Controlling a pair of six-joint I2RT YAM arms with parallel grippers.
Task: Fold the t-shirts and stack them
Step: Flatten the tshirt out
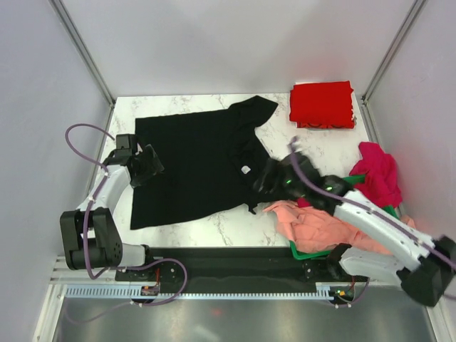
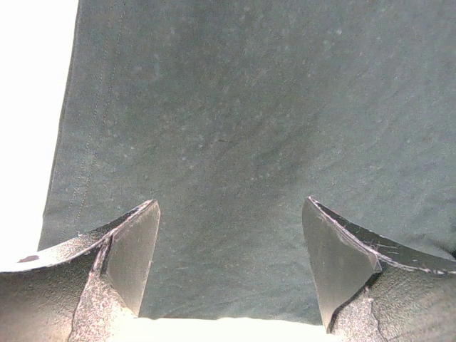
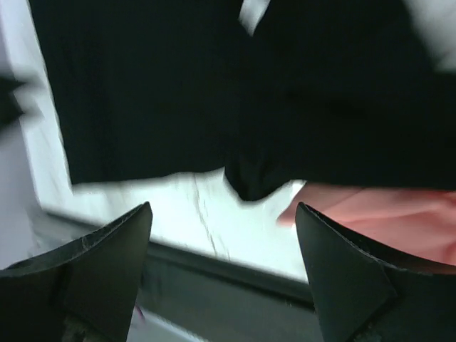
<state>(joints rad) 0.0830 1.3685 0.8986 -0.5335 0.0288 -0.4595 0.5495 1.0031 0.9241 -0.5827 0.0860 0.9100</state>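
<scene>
The left gripper (image 2: 230,214) is wide open, with nothing between its fingers (image 2: 132,242). Through the gap the left wrist view shows only flat black cloth, with a stitched hem running down the left side and bright table (image 2: 28,107) beyond it. From above, this gripper (image 1: 146,165) sits over the left edge of the black shirt (image 1: 196,160); I cannot tell whether the fingertips touch the cloth.

The right gripper (image 3: 222,214) is also wide open and holds nothing. Its blurred wrist view looks down on the near edge of the black shirt (image 3: 142,85), a strip of marble table (image 3: 199,206) and a bit of pink shirt (image 3: 385,214) at the right. A white label (image 3: 253,14) shows at the top. From above, the right gripper (image 1: 260,184) is at the right side of the black shirt, near the label (image 1: 244,169).

The black shirt lies spread over the middle of the table (image 1: 192,103), mostly flat on the left. Its right side is doubled over itself, with one sleeve pointing toward the far right.

The red shirt (image 1: 322,105) sits folded in the far right corner, apart from the black one.

The pink shirt (image 1: 306,221) lies crumpled at the near right, spilling from the green bin (image 1: 313,251) onto the table, just beside the black shirt's near right corner. The magenta shirt (image 1: 377,174) is heaped on the bin's far side, behind the right arm.
</scene>
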